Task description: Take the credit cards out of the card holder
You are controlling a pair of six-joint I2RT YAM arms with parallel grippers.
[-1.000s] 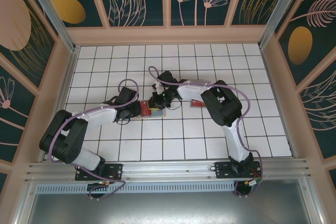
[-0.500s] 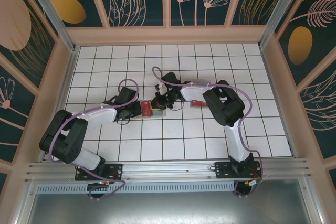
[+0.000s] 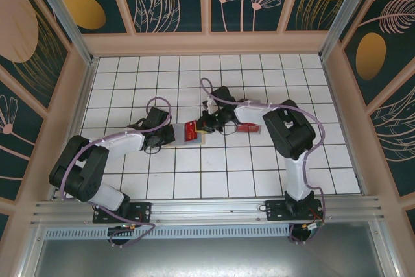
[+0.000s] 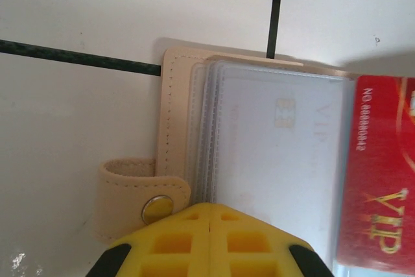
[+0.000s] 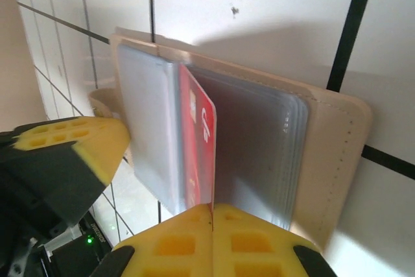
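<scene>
The tan card holder point(image 3: 187, 140) lies open on the white tiles between both grippers. In the left wrist view the card holder point(image 4: 174, 115) shows clear sleeves over a pale chip card point(image 4: 279, 154), and a red VIP card point(image 4: 379, 180) sticks out on its right. My left gripper point(image 4: 211, 211) is shut, its tip resting on the sleeves beside the snap strap point(image 4: 136, 196). My right gripper point(image 5: 211, 209) is shut on the edge of the red card point(image 5: 198, 141), which stands partly out of the card holder point(image 5: 331, 154). From above, the right gripper point(image 3: 205, 124) sits just right of the red card point(image 3: 192, 131).
Another red card point(image 3: 250, 128) lies in a small tray on the tiles under the right arm's forearm. A yellow finger of the left gripper point(image 5: 71, 150) is close on the left in the right wrist view. Wooden walls point(image 3: 84, 89) ring the tiled floor.
My right gripper has moved right with the red card, drawing it further out of the holder. The left gripper has held still on the holder.
</scene>
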